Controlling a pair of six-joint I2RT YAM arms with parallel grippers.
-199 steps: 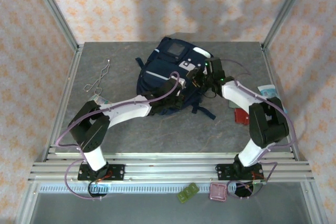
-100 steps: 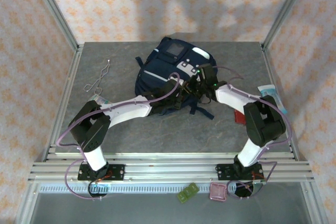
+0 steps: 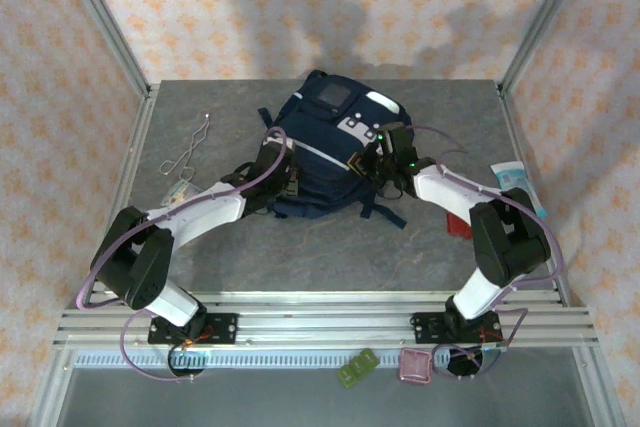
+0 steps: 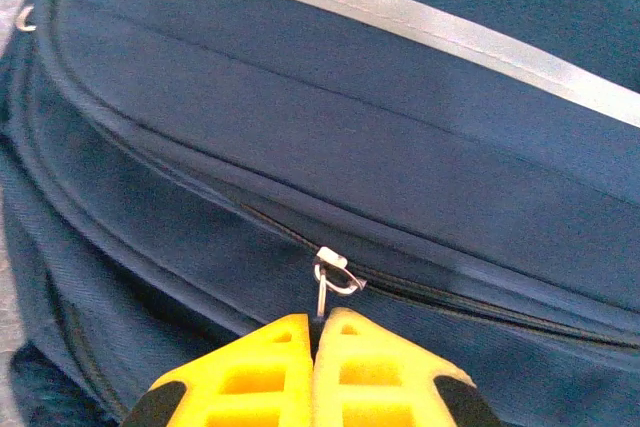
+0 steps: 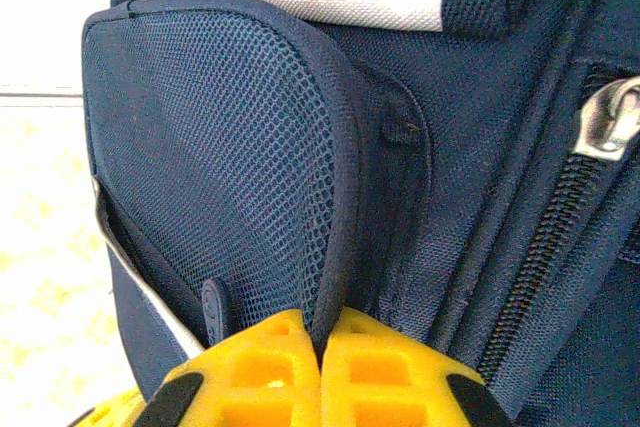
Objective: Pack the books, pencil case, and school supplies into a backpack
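Observation:
The navy-blue backpack (image 3: 320, 137) lies at the middle of the table with both grippers against its near side. My left gripper (image 3: 292, 185) sits at its lower left; in the left wrist view the yellow fingers (image 4: 260, 367) are shut on the metal zipper pull (image 4: 322, 297), which hangs from the slider (image 4: 336, 265) on a closed zipper. My right gripper (image 3: 368, 165) is at the lower right. There its fingers (image 5: 385, 367) are shut on the bound edge of the mesh side pocket (image 5: 230, 177). The books and school supplies are hidden or out of view.
A thin bent wire (image 3: 188, 150) lies at the far left. A pale blue-and-white packet (image 3: 515, 179) and a red item (image 3: 458, 222) lie by the right arm. A second zipper pull (image 5: 612, 117) hangs on the backpack's side. Small green and pink pieces (image 3: 357, 367) lie below the front rail.
My left arm has swung out to the left, its gripper travelling leftward along the backpack's near edge. The right gripper came in leftward a second ago and has since held still.

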